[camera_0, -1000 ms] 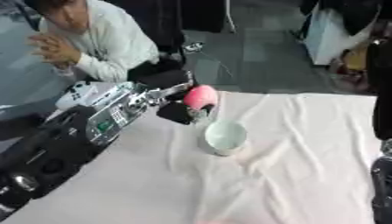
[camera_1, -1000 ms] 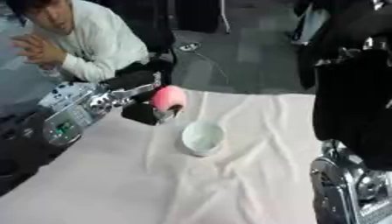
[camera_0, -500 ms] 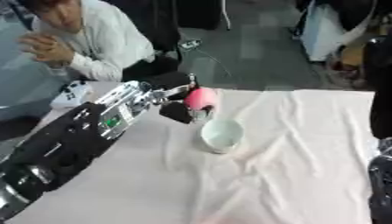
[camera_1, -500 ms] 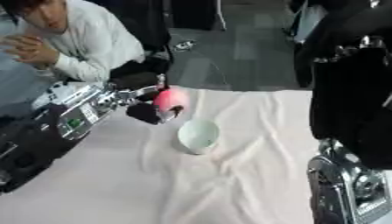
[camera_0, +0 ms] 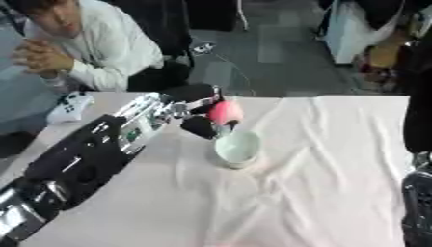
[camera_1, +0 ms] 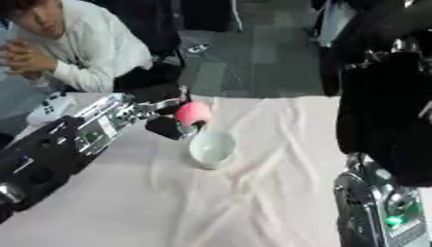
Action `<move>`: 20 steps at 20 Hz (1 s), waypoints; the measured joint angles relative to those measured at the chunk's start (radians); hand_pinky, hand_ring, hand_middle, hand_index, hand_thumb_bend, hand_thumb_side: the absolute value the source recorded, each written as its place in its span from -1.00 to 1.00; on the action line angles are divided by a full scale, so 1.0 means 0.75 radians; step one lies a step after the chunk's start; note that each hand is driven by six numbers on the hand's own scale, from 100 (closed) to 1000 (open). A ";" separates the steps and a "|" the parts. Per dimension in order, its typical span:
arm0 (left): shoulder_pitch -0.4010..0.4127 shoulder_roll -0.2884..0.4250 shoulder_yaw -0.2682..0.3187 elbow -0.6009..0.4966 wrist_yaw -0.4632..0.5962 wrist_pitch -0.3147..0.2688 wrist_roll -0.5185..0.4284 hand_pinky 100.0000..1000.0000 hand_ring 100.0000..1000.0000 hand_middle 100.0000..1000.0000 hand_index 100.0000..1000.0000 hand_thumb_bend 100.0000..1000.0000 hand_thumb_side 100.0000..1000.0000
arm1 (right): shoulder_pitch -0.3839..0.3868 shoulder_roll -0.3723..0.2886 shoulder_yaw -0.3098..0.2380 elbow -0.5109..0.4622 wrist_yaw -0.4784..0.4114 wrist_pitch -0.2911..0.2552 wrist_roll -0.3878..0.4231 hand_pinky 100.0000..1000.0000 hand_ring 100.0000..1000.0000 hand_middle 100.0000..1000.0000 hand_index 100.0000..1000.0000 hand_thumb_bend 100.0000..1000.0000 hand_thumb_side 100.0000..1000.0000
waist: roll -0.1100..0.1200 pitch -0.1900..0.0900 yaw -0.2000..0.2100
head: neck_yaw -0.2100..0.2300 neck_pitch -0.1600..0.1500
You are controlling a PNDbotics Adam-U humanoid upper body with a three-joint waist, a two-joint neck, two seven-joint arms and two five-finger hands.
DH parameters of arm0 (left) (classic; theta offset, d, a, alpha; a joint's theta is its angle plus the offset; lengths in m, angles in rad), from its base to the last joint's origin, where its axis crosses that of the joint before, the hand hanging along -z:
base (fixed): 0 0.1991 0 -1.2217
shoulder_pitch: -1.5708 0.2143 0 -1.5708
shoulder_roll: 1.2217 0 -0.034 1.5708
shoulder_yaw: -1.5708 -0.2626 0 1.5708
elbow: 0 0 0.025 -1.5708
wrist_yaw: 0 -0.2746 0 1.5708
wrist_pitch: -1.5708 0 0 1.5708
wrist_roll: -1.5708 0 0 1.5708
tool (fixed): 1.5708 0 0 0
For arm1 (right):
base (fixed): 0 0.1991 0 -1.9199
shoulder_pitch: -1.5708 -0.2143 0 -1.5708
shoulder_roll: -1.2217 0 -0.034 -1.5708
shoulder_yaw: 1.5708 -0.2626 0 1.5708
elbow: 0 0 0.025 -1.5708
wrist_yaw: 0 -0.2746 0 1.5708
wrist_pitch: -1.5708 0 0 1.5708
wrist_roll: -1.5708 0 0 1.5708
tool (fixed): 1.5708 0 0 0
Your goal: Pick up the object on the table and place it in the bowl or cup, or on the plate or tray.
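A pink rounded object (camera_0: 225, 112) is held in my left hand (camera_0: 201, 126), whose dark fingers curl round it just behind and above the rim of a pale green cup (camera_0: 237, 149). The cup stands upright on the white cloth (camera_0: 337, 159) near the table's middle. My left arm (camera_0: 93, 154) reaches in from the lower left. Of my right arm only a dark bulk (camera_1: 384, 120) and a silver joint (camera_1: 384, 212) show at the right edge; the dark bulk is its raised hand.
A person in a white top (camera_0: 101, 48) sits at the far left edge with clasped hands. A white controller (camera_0: 69, 107) lies on the table near them. Wrinkled cloth spreads to the right of the cup and toward the front.
My left hand has carried the pink object slightly right and nearer the cup's rim. The camera has shifted a little.
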 measured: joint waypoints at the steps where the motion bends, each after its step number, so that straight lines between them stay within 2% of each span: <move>1: 0.000 -0.005 0.000 0.005 -0.002 -0.003 0.003 -1.00 -1.00 -1.00 -0.50 -1.00 0.10 | 0.000 0.004 0.000 0.000 0.000 0.001 0.001 -1.00 -0.49 -0.39 -0.12 -0.99 0.40 | 0.001 0.001 -0.004 | 0.000 0.000; 11: -0.012 -0.044 0.000 0.075 -0.041 -0.033 0.006 -1.00 -1.00 -1.00 -0.50 -1.00 0.11 | 0.000 0.027 0.008 0.000 -0.001 0.004 0.004 -1.00 -0.49 -0.39 -0.12 -0.98 0.40 | 0.008 0.010 -0.029 | 0.013 -0.036; 20: -0.035 -0.098 0.040 0.182 -0.181 -0.071 0.001 -1.00 -1.00 -1.00 -0.47 -1.00 0.14 | 0.000 0.030 0.008 0.000 -0.002 0.004 0.004 -1.00 -0.49 -0.39 -0.12 -0.97 0.40 | 0.010 0.015 -0.038 | 0.024 -0.048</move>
